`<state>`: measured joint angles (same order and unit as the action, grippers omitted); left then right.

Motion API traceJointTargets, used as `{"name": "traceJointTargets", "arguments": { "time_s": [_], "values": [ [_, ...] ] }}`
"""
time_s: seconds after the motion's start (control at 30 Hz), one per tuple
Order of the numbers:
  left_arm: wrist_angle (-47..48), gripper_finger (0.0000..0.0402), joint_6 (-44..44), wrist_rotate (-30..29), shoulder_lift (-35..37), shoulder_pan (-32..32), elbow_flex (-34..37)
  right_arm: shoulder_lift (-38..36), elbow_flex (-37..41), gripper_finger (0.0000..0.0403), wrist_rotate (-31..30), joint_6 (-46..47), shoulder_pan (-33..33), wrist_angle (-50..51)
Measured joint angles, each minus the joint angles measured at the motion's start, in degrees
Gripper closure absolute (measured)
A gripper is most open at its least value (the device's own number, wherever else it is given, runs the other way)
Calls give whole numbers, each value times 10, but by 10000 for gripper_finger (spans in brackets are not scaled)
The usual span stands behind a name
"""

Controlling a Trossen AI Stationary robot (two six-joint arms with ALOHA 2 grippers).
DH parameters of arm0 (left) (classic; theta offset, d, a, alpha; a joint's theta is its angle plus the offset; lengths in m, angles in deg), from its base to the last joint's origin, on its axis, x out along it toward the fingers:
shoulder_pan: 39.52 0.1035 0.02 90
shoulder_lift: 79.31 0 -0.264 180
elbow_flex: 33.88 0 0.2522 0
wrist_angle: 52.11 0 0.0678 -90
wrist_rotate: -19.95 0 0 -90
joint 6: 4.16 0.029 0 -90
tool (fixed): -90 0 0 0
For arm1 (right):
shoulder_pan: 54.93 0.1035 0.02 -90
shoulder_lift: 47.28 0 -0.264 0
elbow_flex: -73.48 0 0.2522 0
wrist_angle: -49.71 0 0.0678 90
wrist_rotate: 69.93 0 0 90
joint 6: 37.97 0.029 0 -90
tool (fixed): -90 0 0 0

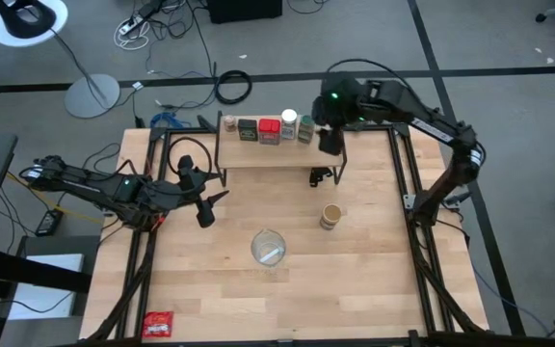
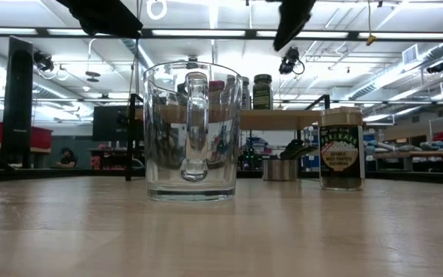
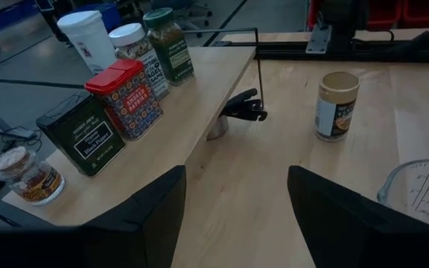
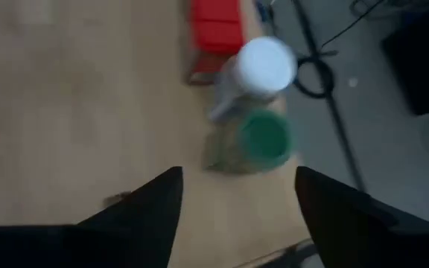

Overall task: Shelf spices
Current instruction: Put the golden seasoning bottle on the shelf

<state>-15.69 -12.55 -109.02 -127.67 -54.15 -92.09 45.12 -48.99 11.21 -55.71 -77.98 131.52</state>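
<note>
Five spices are sitting in a row on the shelf, upper centre of the high view: tiny brownish jar, dark green tin, red tin, white-lidded jar, green-lidded jar. One is left: the tan-lidded jar, standing upright on the table, centre-right of the frame, w/ its long axis vertical.

Key relation: that jar is lying below the right gripper in the frame, i.e. toward the table's front, well apart from it. Right gripper is hovering just beside the shelf's right end, near the green-lidded jar, fingers spread w/ nothing between them. The right arm is reaching in from the right edge, elbow bent.

Left gripper is waiting at centre-left, fingers apart, empty, pointing toward the shelf. Both look about equally far from the jar; the right seems the likelier pick.

Glass measuring cup is standing lower centre, near the jar but apart.
</note>
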Motion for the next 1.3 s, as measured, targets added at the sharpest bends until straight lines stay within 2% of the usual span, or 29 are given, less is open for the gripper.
{"name": "traceJointTargets", "arguments": {
  "time_s": [0.17,0.3,0.5,0.73,0.97,1.17,1.3],
  "values": [
    [0,161,1,0,0,0,0,-50,36,184,45,84,57,28],
    [0,161,0,0,0,0,0,-84,95,188,46,153,122,28],
    [-1,161,-10,0,0,0,0,-110,195,161,33,260,223,28],
    [-1,161,-24,7,0,0,0,-110,282,105,30,355,314,18],
    [-1,161,-25,10,0,0,0,-110,341,53,25,386,330,-3],
    [-1,161,-26,24,0,0,0,-109,370,47,25,383,316,-61],
    [-1,161,-26,24,0,0,0,-109,374,47,25,382,302,-64]
  ]
}}
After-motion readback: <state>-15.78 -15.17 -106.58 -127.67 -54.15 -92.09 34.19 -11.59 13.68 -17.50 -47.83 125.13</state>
